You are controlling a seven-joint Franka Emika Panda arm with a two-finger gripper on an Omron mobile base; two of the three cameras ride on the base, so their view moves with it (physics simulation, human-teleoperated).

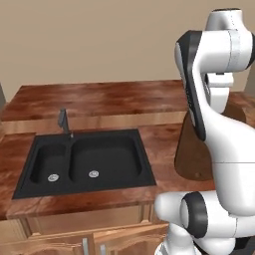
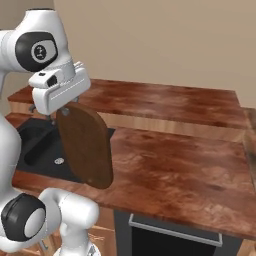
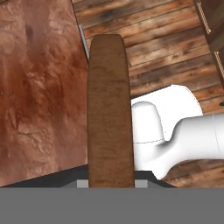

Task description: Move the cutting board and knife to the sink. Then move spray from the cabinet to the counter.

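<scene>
Pinching cutting board (image 2: 86,150) between fingers (image 3: 142,183)

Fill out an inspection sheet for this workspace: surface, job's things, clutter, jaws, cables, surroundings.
Surface: dark reddish-brown wood counter with a raised back ledge; a black double-basin sink is set into it, both basins look empty.
Job's things: the cutting board hangs lifted off the counter, long axis roughly vertical, beside the sink's right edge. Knife and spray: nothing seen.
Clutter: nothing seen on the counter.
Jaws: the gripper is shut on the cutting board's upper end.
Cables: nothing seen.
Surroundings: grey faucet behind the sink, beige wall, lower wood cabinets, plank floor in the hand view.
</scene>
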